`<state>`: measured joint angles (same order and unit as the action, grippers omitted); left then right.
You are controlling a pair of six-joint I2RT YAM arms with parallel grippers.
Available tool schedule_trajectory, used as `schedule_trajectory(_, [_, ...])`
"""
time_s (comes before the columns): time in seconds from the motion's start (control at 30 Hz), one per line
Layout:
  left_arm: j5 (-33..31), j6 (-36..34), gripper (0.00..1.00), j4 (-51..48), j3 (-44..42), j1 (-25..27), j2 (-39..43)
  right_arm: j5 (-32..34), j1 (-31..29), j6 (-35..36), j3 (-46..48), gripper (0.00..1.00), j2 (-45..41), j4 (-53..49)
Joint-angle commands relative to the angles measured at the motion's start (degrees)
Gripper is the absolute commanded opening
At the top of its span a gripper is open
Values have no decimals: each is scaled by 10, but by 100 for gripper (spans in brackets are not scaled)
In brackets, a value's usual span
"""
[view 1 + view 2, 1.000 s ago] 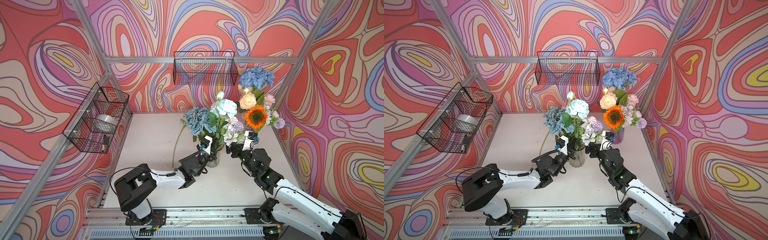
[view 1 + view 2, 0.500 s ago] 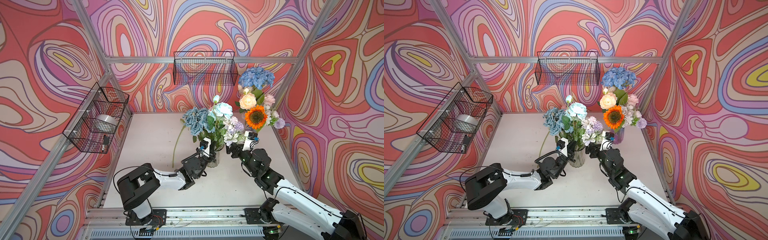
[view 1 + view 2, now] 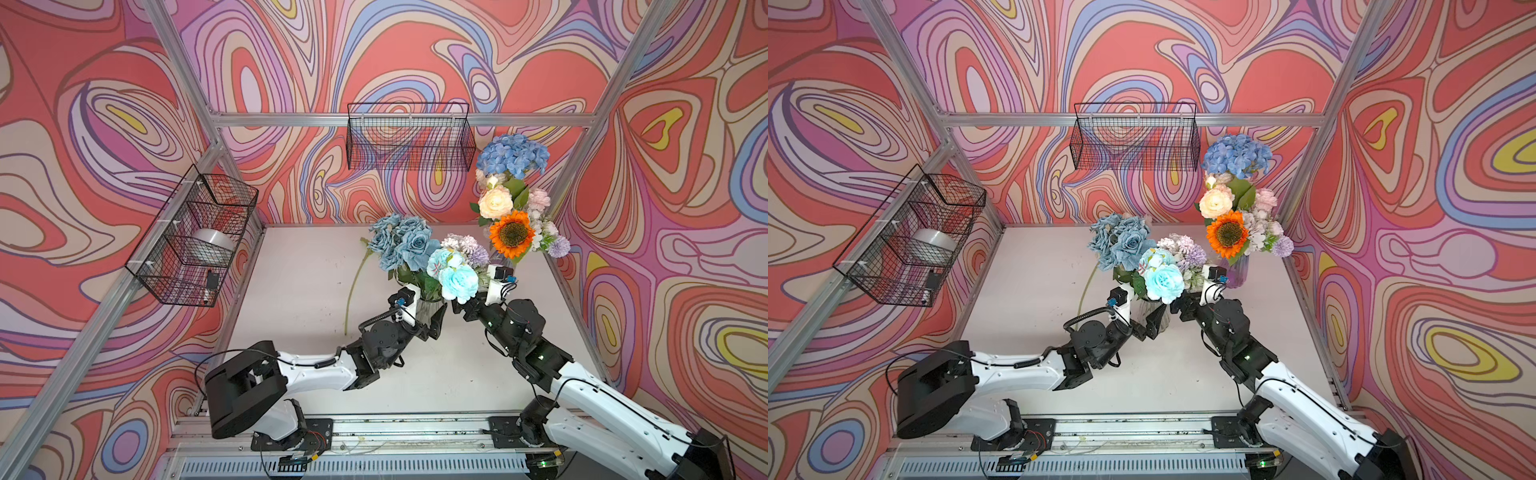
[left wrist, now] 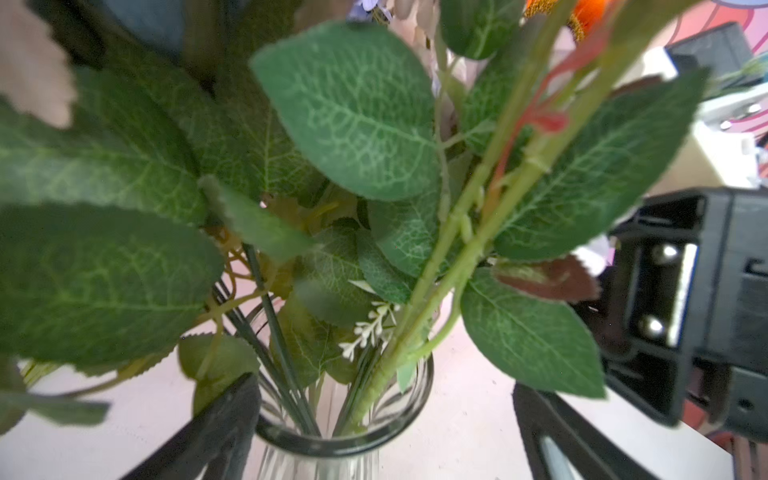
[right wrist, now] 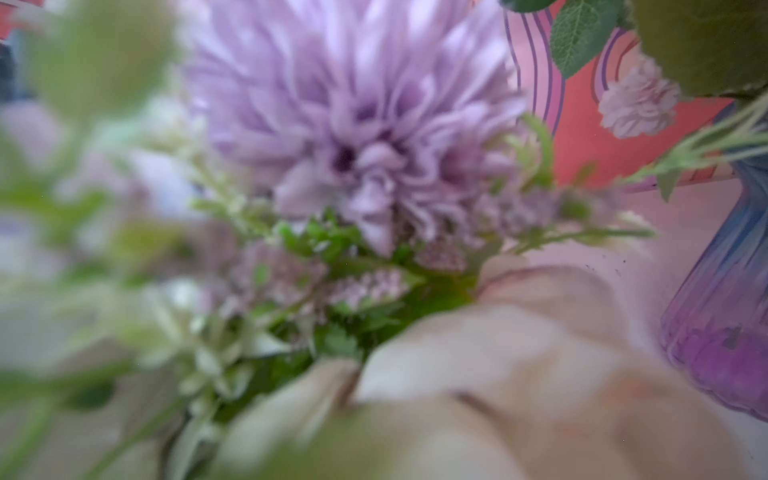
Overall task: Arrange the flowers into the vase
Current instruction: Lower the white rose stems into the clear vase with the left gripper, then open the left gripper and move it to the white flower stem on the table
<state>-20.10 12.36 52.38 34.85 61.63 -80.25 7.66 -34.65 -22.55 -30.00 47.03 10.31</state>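
Your left gripper (image 4: 384, 388) is spread wide, its fingers (image 4: 224, 419) flanking the neck of the clear glass vase (image 4: 332, 461). The flowers (image 3: 415, 257) stand in that vase, stems clear of both fingers (one loose green stem (image 3: 355, 286) lies on the table (image 3: 299, 291)). The right gripper (image 3: 459, 305) sits just beside the vase, under the blooms, and its grip can't be made out.
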Motion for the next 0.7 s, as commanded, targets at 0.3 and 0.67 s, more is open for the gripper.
schedule_trajectory(0.3, [-34,108,97,-294,-73,-42,187,-141,-3,2,3,88,-26,-146])
schedule_trajectory(0.67, [142,122,87,-324,-71,-278,158,-130,-3,5,7,93,-19,-145])
